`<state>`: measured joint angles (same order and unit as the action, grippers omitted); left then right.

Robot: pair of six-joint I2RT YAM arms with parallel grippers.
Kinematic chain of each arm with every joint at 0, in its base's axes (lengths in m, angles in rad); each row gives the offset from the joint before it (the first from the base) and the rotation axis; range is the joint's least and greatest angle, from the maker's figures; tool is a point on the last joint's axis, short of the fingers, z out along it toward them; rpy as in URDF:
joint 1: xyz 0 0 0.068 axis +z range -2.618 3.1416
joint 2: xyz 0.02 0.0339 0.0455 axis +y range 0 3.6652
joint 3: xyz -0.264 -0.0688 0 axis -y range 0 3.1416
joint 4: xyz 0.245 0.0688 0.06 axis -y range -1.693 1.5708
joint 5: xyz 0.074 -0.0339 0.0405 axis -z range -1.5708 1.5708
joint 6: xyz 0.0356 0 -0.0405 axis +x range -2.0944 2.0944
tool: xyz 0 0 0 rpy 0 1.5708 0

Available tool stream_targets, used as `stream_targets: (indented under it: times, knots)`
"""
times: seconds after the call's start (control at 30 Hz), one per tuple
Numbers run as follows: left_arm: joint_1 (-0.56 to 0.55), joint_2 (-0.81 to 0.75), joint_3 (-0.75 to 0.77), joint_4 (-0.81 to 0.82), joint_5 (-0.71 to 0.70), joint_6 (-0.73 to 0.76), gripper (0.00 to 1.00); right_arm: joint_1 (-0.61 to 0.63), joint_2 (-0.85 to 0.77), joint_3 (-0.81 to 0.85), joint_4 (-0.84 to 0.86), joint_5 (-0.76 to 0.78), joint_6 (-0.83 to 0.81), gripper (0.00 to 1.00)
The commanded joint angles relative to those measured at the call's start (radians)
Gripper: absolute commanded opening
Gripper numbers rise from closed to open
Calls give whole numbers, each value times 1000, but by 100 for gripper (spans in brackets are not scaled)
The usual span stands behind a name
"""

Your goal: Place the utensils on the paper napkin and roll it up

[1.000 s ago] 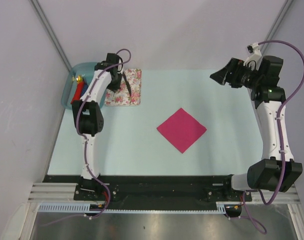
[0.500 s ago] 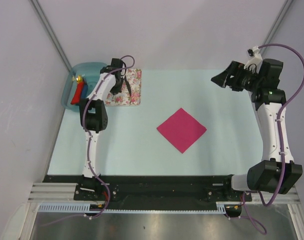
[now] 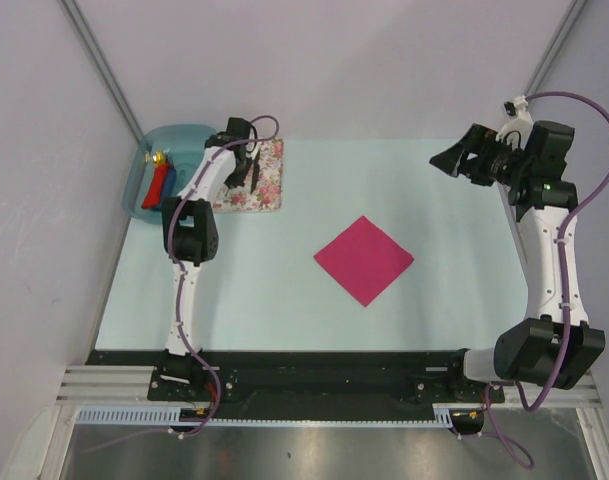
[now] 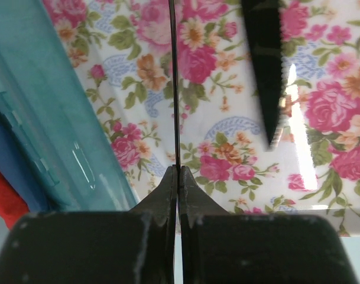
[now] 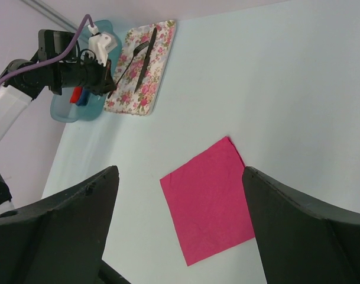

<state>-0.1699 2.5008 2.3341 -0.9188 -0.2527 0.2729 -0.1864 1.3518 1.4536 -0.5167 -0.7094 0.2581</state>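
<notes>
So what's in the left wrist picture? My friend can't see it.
The left gripper has its jaws shut on the fork, seen edge-on, over a rose-print tray. The knife lies right of it; a teal bin is at left.

One napkin [image 3: 364, 259], one floral tray [image 3: 267, 190], one bin [image 3: 172, 134]. One fork [image 4: 174, 89], one knife [image 4: 265, 71]. One red roll [image 3: 156, 187], one blue roll [image 4: 11, 160]

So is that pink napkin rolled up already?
No, flat: the paper napkin lies spread as a square on the table, with nothing on it.
</notes>
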Motion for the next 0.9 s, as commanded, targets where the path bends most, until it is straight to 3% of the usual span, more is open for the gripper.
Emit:
stream_targets:
  times: [0.0,0.17,0.6,0.87]
  knots:
    - [-31,20,14,1,44,86,0,-22,-20,1,-8,-24,-13,90]
    - [-46,20,-1,-20,72,132,0,-38,-20,-6,-11,-33,-13,90]
    - [-56,-195,-349,37,104,241,0,-51,-29,-21,-8,-59,-8,89]
    - [-56,-312,-470,38,133,249,0,-54,-59,-62,7,-68,1,88]
